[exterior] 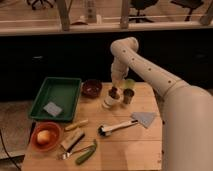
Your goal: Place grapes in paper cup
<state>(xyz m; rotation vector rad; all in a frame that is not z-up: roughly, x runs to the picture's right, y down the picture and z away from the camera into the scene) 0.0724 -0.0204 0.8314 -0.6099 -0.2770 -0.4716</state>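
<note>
The white paper cup [109, 102] stands at the back middle of the wooden table [130, 147]. The dark grapes [113, 92] are at the cup's mouth. My gripper [116, 84] hangs straight down from the white arm, directly above the grapes and very close to them. I cannot tell whether it touches them.
A grey metallic cup [128, 96] and a pale yellow-green cup [130, 83] stand right of the paper cup. A dark red bowl [92, 88] and a green tray [56, 95] are to the left. An orange bowl [45, 136], a brush [117, 127], a grey cloth [144, 118] and a green vegetable [86, 153] lie in front.
</note>
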